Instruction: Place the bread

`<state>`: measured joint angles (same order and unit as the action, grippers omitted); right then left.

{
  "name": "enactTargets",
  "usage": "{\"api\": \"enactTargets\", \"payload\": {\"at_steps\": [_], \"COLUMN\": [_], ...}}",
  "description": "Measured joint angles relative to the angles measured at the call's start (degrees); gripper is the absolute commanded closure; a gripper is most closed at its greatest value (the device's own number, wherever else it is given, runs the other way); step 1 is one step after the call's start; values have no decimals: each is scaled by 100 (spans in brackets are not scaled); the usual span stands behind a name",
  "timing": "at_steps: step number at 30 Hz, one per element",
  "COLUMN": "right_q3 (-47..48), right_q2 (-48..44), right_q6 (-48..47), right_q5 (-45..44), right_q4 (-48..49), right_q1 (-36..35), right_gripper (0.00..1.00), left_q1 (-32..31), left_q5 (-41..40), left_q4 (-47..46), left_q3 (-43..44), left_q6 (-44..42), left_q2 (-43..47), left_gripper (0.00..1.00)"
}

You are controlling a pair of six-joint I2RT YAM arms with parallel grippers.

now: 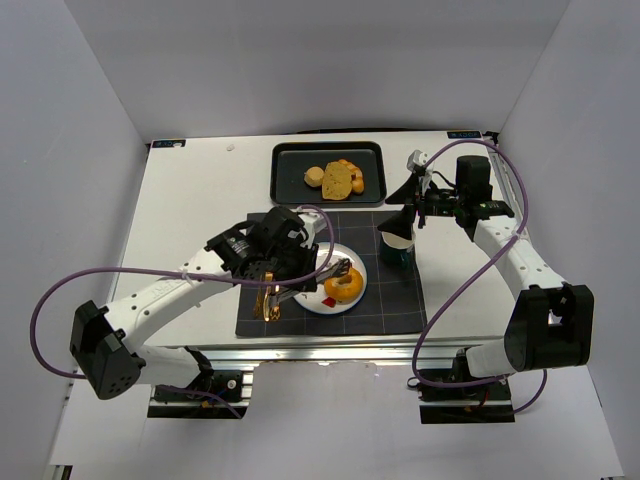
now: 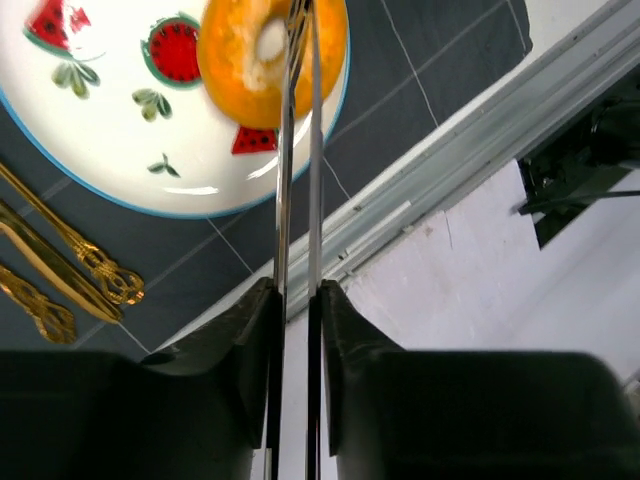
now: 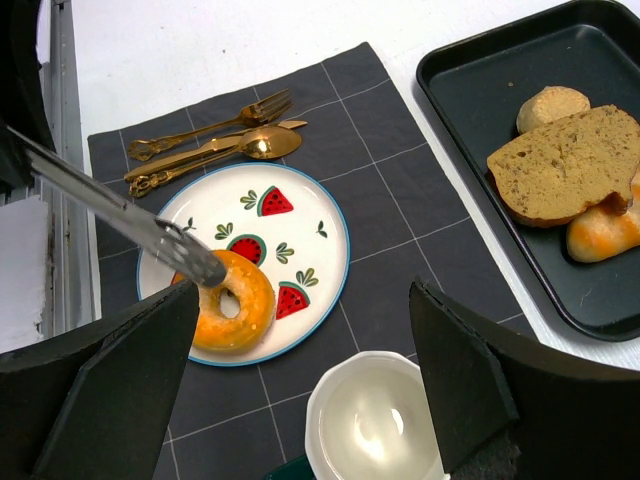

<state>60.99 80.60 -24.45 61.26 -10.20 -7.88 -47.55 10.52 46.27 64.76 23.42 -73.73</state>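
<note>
Bread (image 3: 250, 300): the ring-shaped one lies flat on the watermelon plate (image 3: 300, 215), at the plate's near edge, on the dark placemat (image 3: 400, 200).

Left to right:
- The left gripper (image 2: 298, 300) is pinched on the handles of metal tongs (image 2: 284, 180), held at a slant between its fingers.
- The tongs reach out over the plate. Their blades sit close together, with the tips at the bread's rim beside the hole.
- I can't tell whether the tips are nipping the bread or just touching it.
- Gold cutlery (image 3: 215, 145) lies on the placemat just beside the plate's left side.
- A dark green cup with a white inside (image 3: 375, 420) stands on the mat to the right of the plate.
- The right gripper (image 3: 302, 290) hangs above the cup with its fingers spread and nothing in them.
- The black tray (image 3: 480, 90) at the far side of the tabletop (image 1: 200, 200) holds a slice (image 3: 565, 160), a small bun (image 3: 552, 103) and one more golden piece.

Progress: the bread looks delivered, since it rests on the plate, so the placing is nearly finished. What's likely left is letting the tongs spread if they grip it, then lifting them clear without dragging the bread off the plate's edge.
</note>
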Motion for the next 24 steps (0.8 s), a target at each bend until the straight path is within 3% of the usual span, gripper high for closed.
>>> {"api": "enactTargets", "payload": {"at_steps": [4,8,12,16,21,24], "right_q3": [0,0,0,0,0,0], "right_q2": [0,0,0,0,0,0], "right_q6": [2,-2,-5,-106,-297,-352], "right_q5": [2,2,11,6,6,2], "right_q4": [0,0,0,-27,-100,-175], "right_q1": [0,0,0,0,0,0], "right_gripper": [11,11,11,11,11,11], "left_q1": [72,579,2048,3441,4136,4453], "left_q5": [-240,-503,-862,-1226,-1296,-1038], "left_q4": [-117,-264,-708,-1629,-2719,-3322], "left_q3": [192,252,-36,-895,-1758,-1787], "left_q6": [119,89,-289,-1103,-2536,-3034], "left_q2": [14,82,128,151,-87,-677], "left_gripper": [91,100,100,100,100,92]}}
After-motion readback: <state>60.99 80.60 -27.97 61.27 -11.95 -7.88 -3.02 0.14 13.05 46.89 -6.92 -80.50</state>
